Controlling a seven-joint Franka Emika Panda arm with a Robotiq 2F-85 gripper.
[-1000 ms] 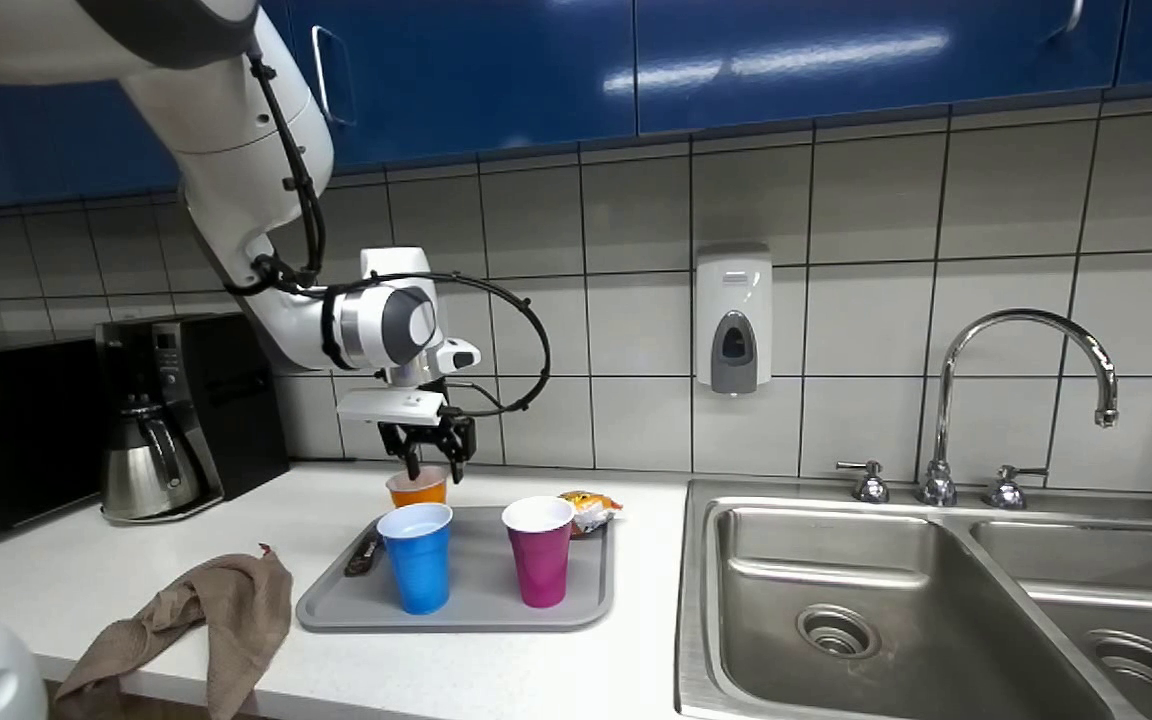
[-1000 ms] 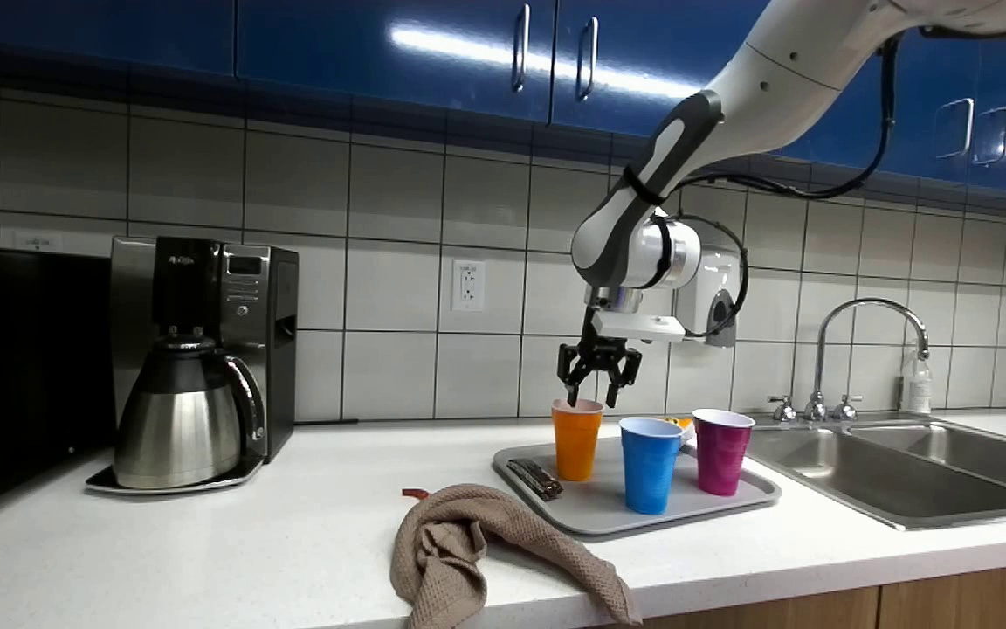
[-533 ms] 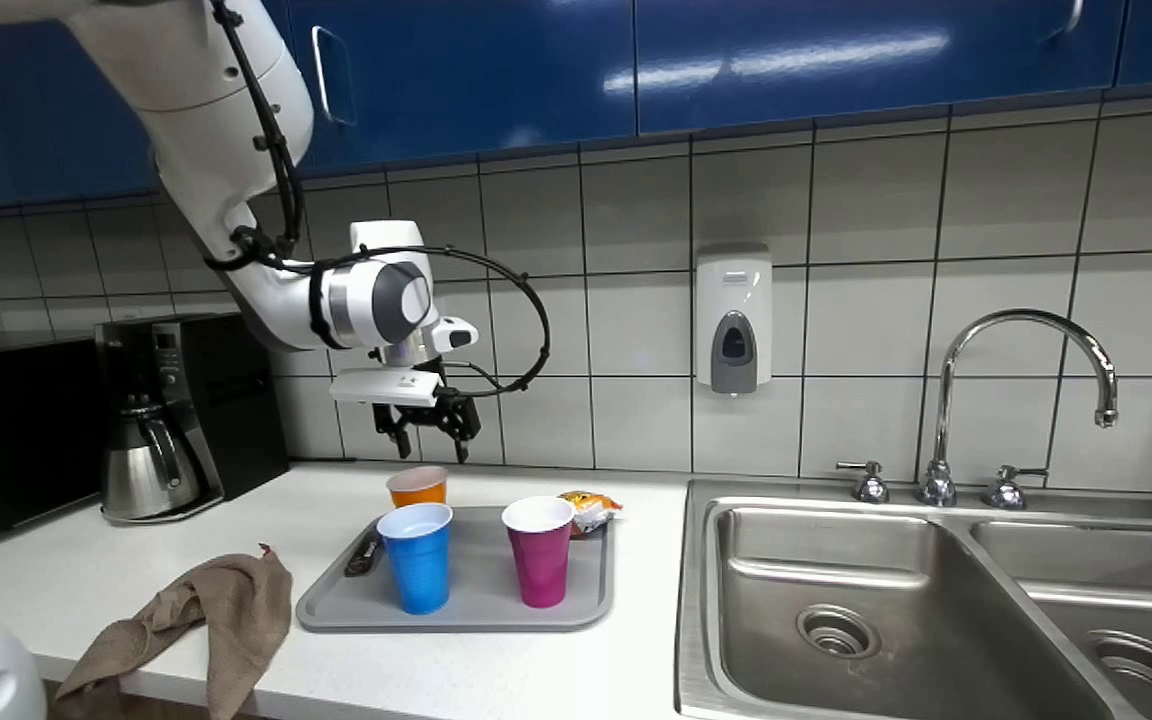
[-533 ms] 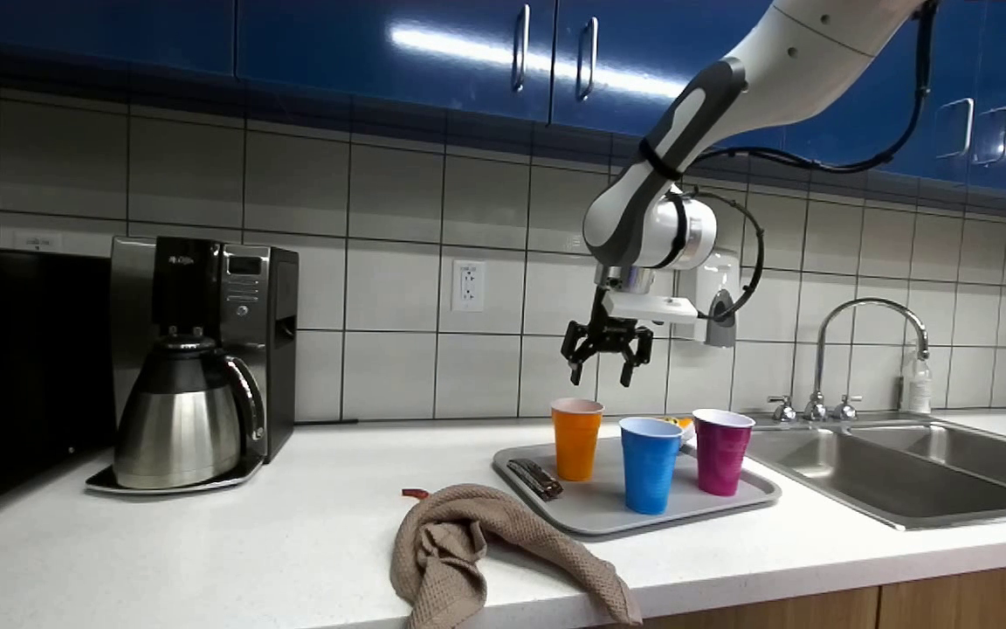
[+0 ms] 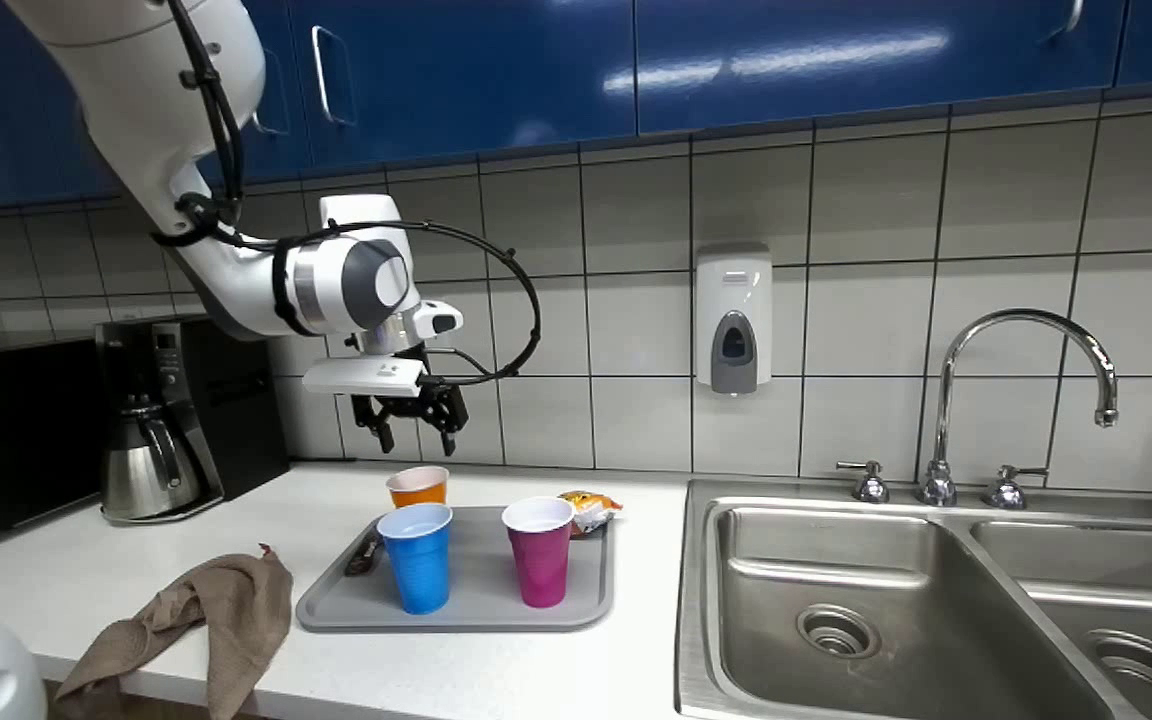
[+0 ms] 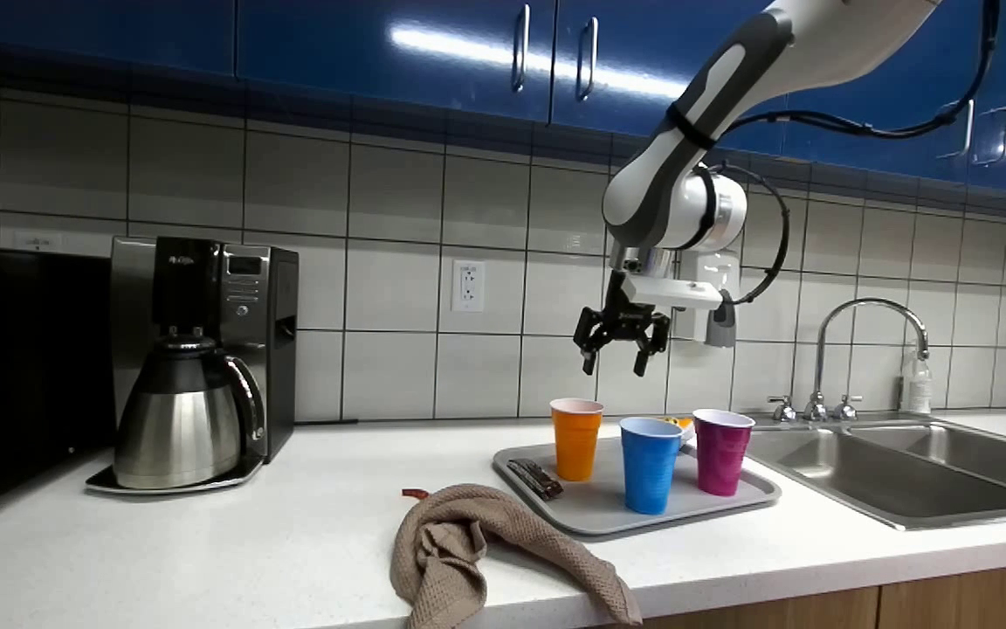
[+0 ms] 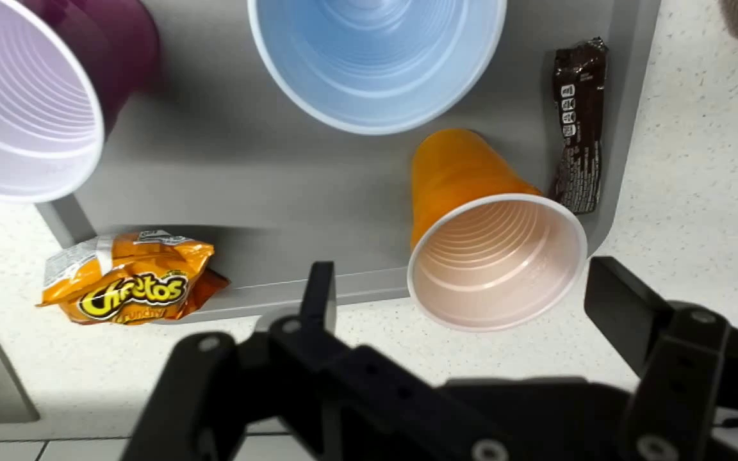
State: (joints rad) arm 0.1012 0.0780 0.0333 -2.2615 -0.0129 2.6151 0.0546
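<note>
Orange cup (image 6: 576,444), nearest thing to the pincer (image 6: 615,365), shown upright on a grey tray (image 7: 228,186) that lies on the bench (image 6: 250,559). The pincer hangs above the cup, its fingers spread wide and gripping nothing; a gap parts the fingertips from the rim in both exterior views. With the orange cup as the dial's centre in the wrist view, the blue cup (image 7: 378,70) lies at eleven o'clock, the purple cup (image 7: 42,96) at ten, the Cheetos bag (image 7: 135,282) at nine and a dark-wrapped bar (image 7: 580,128) at one. In an exterior view, a brown towel (image 6: 446,559) rests at eight o'clock from the tray. The step in hand is judged an unladen hover above the tray. The next move appears to call for clearance: any descent needs the fingers centred to straddle the rim, any sideways travel height enough to spare the cups.
</note>
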